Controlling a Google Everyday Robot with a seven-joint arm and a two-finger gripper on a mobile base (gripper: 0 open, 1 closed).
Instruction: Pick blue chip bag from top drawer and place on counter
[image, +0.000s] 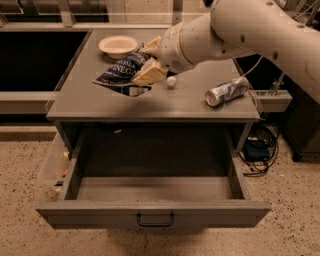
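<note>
The blue chip bag (121, 73), dark blue foil with white lettering, hangs just above the counter (100, 102) at its middle left. My gripper (148, 61) is shut on the bag's right end, with cream fingers (148, 75) above and below it. The white arm reaches in from the upper right. The top drawer (154, 215) is pulled wide open below the counter, with nothing showing inside it. Its black handle (155, 220) is centred on the front panel.
A white bowl (118, 46) sits at the counter's back left. A crushed silver-blue can (227, 92) lies on the counter's right side. A clear bottle's white cap shows near the middle. Cables lie on the floor at right (257, 150).
</note>
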